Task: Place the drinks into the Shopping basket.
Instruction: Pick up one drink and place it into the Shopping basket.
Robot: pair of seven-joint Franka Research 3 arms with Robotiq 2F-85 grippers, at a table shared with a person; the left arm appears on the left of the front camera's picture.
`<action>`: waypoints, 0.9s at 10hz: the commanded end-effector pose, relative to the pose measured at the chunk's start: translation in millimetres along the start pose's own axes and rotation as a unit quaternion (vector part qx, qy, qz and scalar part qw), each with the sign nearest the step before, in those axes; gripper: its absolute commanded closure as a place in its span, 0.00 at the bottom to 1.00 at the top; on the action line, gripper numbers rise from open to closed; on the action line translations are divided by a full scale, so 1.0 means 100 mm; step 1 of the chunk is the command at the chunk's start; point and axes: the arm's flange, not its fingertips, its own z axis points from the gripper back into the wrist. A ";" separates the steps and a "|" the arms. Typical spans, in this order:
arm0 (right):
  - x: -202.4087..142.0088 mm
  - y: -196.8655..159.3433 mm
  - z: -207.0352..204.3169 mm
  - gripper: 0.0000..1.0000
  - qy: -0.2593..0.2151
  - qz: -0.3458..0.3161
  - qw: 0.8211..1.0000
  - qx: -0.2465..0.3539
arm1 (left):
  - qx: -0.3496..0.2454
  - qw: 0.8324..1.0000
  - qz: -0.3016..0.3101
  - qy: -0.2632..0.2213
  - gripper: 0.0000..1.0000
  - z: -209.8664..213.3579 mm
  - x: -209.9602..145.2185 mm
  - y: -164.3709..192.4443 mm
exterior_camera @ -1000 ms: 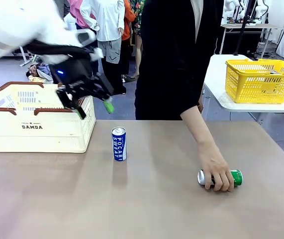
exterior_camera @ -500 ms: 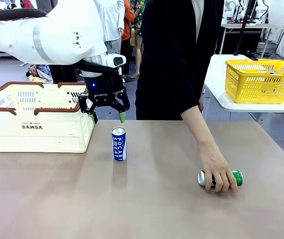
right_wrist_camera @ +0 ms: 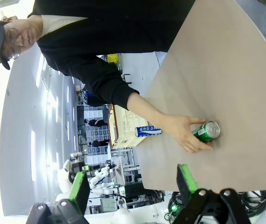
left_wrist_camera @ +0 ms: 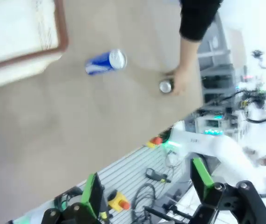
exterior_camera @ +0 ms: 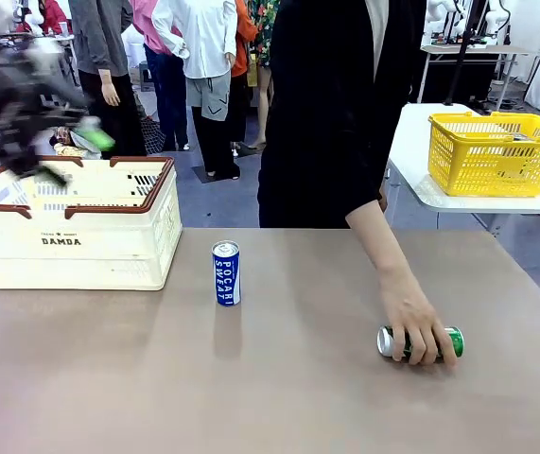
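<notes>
The L pincer [exterior_camera: 73, 156] is seen motion-blurred above the far-left rim of the Shopping basket [exterior_camera: 61, 248]. In its wrist view the green pads [left_wrist_camera: 93, 199] are spread wide, w/ nothing held between them. The R pincer [right_wrist_camera: 133, 186] is likewise spread & empty, well apart from both cans.

The basket is set on the desk [exterior_camera: 251, 397] at far left, "DAMDA" side facing the front cam; its contents can't be told. The blue-and-white can [exterior_camera: 226, 273], marked Pocari Sweat, is stood upright on the desk just right of the basket, not touching it. The green can [exterior_camera: 451, 339] is laid on its side at the desk's right, silver end toward picture left, covered from above by the person's hand [exterior_camera: 416, 322]. A yellow mesh basket [exterior_camera: 496, 151] is seen on a white table behind, at right.
</notes>
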 end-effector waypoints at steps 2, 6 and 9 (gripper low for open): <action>0.01 0.02 -0.01 0.00 -0.004 0.013 1.000 0.013 | -0.048 0.998 0.034 -0.020 0.00 0.06 -0.25 0.73; 0.01 0.02 -0.01 0.00 -0.004 0.013 1.000 0.013 | 0.012 0.998 -0.026 0.053 0.00 -0.56 0.14 0.15; 0.01 0.02 -0.01 0.00 -0.004 0.013 1.000 0.013 | 0.156 0.980 -0.054 0.107 0.00 -1.72 0.72 -0.77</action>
